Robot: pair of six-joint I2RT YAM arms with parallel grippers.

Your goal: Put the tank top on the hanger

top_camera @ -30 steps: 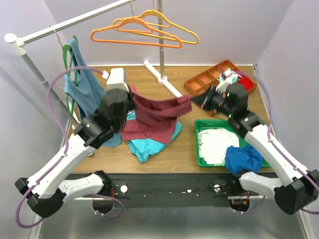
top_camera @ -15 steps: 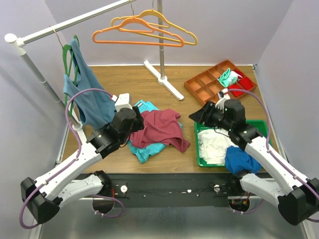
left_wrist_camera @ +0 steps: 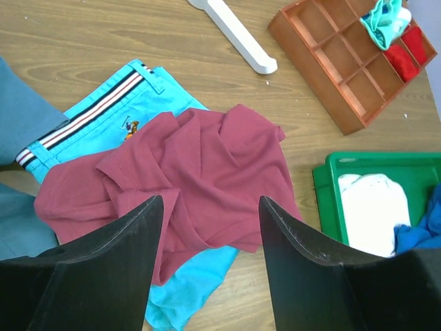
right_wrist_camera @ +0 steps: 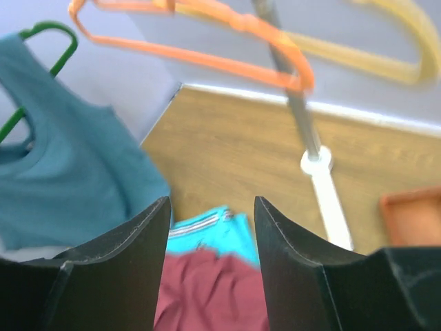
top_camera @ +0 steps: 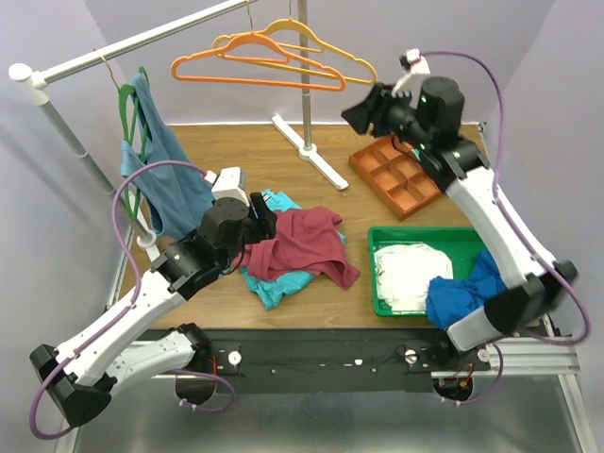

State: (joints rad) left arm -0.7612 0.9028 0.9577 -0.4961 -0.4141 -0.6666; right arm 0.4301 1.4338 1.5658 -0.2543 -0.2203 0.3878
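Plainly, the task is barely begun. The tank top (top_camera: pixel 304 243) lies crumpled in a heap on the surface (top_camera: pixel 236 151), spread over a turquoise garment (top_camera: pixel 269 285), and no strap or hem of it is on the hanger (top_camera: pixel 255 72). The hanger hangs bare from the rail (top_camera: pixel 142 40) at the back, next to a yellow hanger (top_camera: pixel 330 52) and well apart from the cloth below. What is left, by my reading, is nearly everything: picking the top up, opening its neck or a strap, and threading the hanger's arms through.

The left end effector (left_wrist_camera: pixel 210 203) hovers directly over the heap, near its left edge as the overhead view shows it. Its jaws are spread apart and grasp nothing; the wrist view shows maroon folds lying between and below the two fingers, with no cloth pinched.

The right end effector (top_camera: pixel 361 109) is high at the back right, near the hanger's right end and well away from the tank top. Its jaws are likewise released and empty, and its wrist view looks towards the orange bar above, with the maroon heap far below.
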